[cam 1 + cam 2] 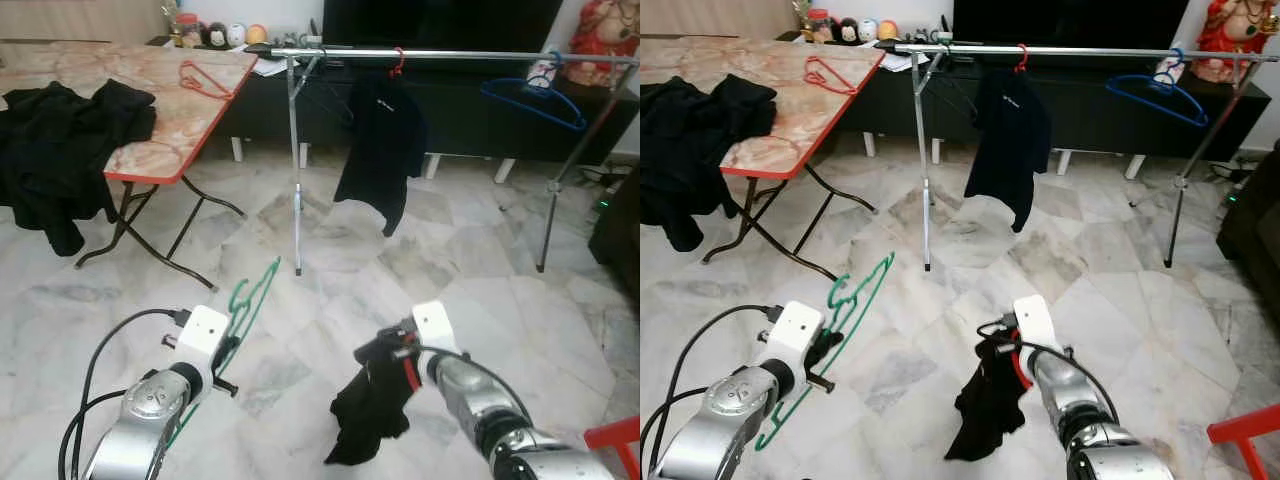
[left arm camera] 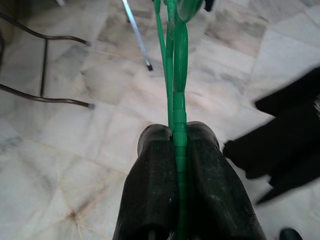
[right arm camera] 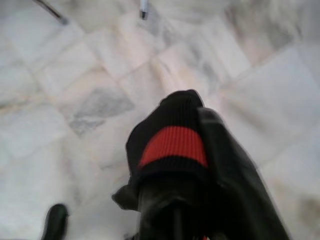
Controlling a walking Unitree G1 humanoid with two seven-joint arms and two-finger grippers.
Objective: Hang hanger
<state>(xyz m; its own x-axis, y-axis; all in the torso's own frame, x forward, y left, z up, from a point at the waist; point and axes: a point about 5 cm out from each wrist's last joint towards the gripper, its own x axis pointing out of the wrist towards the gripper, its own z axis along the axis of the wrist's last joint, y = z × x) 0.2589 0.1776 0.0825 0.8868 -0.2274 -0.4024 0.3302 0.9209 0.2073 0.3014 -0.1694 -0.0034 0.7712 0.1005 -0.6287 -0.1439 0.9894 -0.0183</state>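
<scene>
With the left gripper (image 2: pixel 179 150) clamped on the green hanger (image 1: pixel 245 300) and the right gripper (image 1: pixel 392 352) pinching a black garment (image 1: pixel 988 405), both well short of the clothes rail (image 1: pixel 450 53), the dangling cloth could slip free.

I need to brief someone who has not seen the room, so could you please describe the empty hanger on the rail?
Find the silver clothes rail standing in front of the dark TV cabinet. Near its right end a blue hanger hangs bare. Its neighbour, a red-hooked hanger, carries a black shirt.
</scene>
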